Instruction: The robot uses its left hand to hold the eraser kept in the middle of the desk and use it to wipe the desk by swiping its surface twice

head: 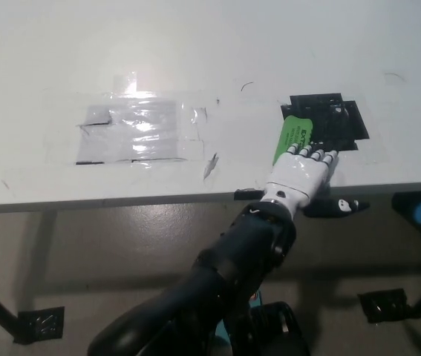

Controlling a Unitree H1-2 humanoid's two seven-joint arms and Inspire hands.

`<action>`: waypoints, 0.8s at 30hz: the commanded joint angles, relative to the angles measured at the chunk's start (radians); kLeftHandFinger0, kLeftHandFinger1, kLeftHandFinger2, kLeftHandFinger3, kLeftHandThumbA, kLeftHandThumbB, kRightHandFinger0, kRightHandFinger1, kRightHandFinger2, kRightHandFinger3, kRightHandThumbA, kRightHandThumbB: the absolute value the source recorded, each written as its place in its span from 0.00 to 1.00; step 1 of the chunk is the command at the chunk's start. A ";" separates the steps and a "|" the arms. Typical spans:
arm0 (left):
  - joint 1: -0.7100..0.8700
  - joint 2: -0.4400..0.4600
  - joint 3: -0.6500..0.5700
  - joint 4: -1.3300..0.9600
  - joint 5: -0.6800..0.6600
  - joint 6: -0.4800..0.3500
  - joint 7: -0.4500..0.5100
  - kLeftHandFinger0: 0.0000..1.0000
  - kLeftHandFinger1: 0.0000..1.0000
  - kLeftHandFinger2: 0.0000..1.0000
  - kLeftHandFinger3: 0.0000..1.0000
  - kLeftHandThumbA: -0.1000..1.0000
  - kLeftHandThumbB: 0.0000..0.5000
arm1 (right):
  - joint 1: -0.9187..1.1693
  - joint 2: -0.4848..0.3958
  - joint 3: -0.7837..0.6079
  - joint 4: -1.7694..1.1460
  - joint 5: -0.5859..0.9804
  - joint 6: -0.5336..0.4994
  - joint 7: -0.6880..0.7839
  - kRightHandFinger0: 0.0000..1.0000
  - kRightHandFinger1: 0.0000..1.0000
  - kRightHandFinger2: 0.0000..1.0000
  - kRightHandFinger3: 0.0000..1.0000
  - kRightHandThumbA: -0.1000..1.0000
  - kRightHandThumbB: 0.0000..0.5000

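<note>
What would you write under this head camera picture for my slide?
White left hand presses the green eraser on the desk beside black tape.

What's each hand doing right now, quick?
Left hand: open on the green eraser, pressing it to the desk.
Right hand: not in view.

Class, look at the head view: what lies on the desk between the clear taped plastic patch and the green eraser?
Mostly bare white desk; only a small dark scuff mark lies between the plastic patch and the eraser.
</note>
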 commanded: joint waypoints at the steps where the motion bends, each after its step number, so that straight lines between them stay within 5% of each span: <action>1: 0.129 0.049 0.083 0.067 -0.149 -0.044 -0.163 1.00 1.00 1.00 1.00 1.00 0.81 | -0.022 0.002 -0.008 -0.033 -0.012 -0.023 -0.028 0.90 0.86 0.79 0.83 1.00 0.25; 6: 0.150 0.121 0.139 0.064 -0.155 -0.052 -0.150 1.00 1.00 1.00 1.00 1.00 0.87 | -0.023 -0.007 -0.011 -0.028 -0.011 -0.020 -0.029 0.89 0.87 0.80 0.83 1.00 0.22; 13: 0.208 0.204 0.233 0.027 -0.211 -0.025 -0.161 1.00 1.00 1.00 1.00 1.00 0.83 | -0.015 -0.012 -0.019 -0.031 0.001 -0.025 -0.027 0.91 0.88 0.83 0.86 1.00 0.14; 19: 0.275 0.288 0.254 0.004 -0.206 0.007 -0.153 1.00 1.00 1.00 1.00 1.00 0.92 | -0.018 -0.019 -0.030 -0.029 0.006 -0.028 -0.029 0.91 0.86 0.80 0.84 1.00 0.19; 24: 0.327 0.355 0.249 -0.037 -0.190 0.031 -0.144 1.00 1.00 1.00 1.00 1.00 0.85 | -0.019 -0.016 -0.037 -0.027 0.011 -0.039 -0.029 0.93 0.87 0.81 0.84 1.00 0.14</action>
